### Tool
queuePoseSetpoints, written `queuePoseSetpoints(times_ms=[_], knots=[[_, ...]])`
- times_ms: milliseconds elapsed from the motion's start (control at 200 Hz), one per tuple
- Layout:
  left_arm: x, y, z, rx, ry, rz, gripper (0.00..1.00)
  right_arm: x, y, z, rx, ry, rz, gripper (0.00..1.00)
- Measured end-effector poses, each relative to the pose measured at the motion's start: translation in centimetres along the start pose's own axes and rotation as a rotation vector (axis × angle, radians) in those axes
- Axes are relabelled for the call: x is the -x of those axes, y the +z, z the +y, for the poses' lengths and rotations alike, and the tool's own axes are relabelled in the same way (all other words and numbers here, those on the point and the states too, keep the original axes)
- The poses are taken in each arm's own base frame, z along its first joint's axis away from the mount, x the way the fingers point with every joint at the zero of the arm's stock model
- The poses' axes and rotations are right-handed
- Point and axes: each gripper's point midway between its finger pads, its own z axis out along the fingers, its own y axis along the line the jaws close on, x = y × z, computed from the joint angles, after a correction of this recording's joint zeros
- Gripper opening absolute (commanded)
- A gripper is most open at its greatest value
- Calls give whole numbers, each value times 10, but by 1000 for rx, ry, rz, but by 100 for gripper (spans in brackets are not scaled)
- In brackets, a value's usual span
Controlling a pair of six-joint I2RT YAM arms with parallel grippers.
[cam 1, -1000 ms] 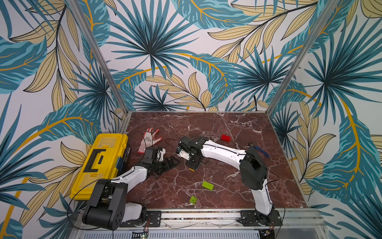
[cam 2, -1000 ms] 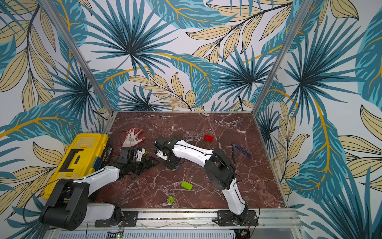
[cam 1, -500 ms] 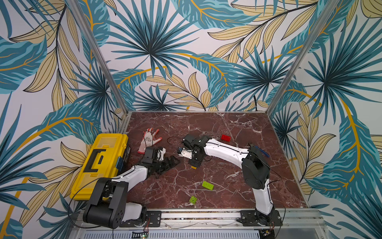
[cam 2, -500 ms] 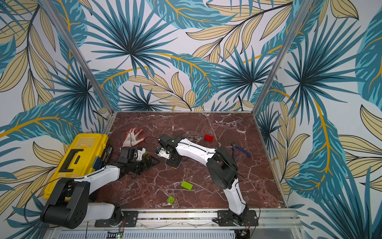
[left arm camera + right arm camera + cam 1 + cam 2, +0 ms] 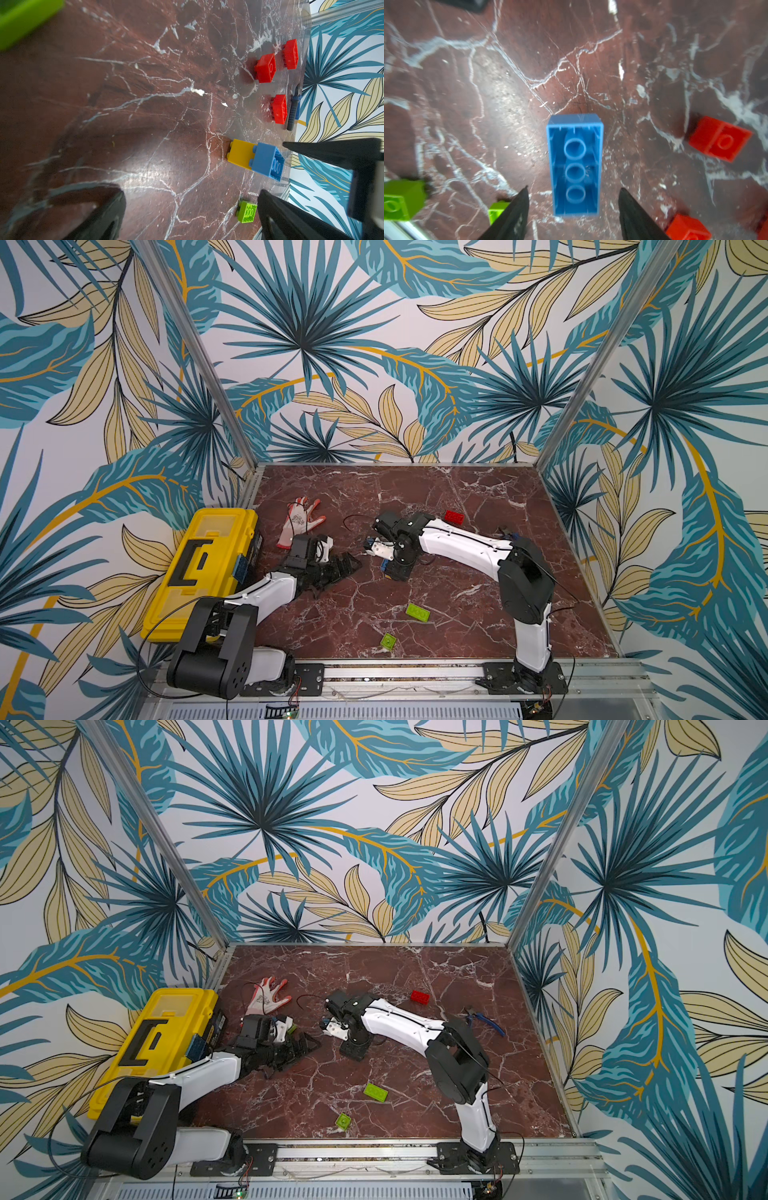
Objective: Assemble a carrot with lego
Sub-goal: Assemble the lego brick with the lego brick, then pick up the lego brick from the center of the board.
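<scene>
A blue brick [image 5: 575,164] sits hollow side up on a yellow-orange brick [image 5: 241,153], the two joined and resting on the marble table [image 5: 457,614]. My right gripper [image 5: 573,188] points down over it, open, with a gap between each finger and the blue brick [image 5: 385,566]. My left gripper [image 5: 190,218] lies low on the table just left of it, open and empty. Loose red bricks [image 5: 266,67] [image 5: 279,109] and lime green bricks [image 5: 417,612] [image 5: 388,642] lie around. No finished carrot shows.
A yellow toolbox [image 5: 203,568] stands at the left edge, with a work glove [image 5: 299,520] behind my left arm. Blue-handled pliers [image 5: 484,1021] lie at the right. One red brick [image 5: 454,516] sits behind my right arm. A green brick [image 5: 292,1028] lies beside my left wrist.
My right gripper has opened off the blue brick, which now rests on the table. The right arm shifted slightly to the right. The left arm has stayed still.
</scene>
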Motion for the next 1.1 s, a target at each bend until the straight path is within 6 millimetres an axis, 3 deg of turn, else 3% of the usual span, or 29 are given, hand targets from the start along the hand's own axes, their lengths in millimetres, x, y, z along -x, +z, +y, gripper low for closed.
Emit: queuePoseSetpoints(times_ms=[110,200,285,466,711,926,1036,1101], knots=[[0,0,0,0,0,0,99,-10,-29,-14,-11,70,-92,77],[0,1,0,-4,1,2,100,-41,-49,-51,-56,198,-138,82],[-1,1,-3,-17,6,9,99,-72,-54,-85,-113,301,-144,86],[-8,4,-24,-74,81,48,99,-117,-25,-115,-119,414,-71,85],[-1,7,-72,-186,211,77,99,-123,22,-128,-80,427,9,78],[2,18,-69,-181,206,102,99,-126,43,-137,-66,437,45,75],[1,18,-68,-181,205,107,99,-127,41,-144,-79,445,40,58],[1,18,-68,-181,206,107,99,-127,39,-148,-86,451,37,56]])
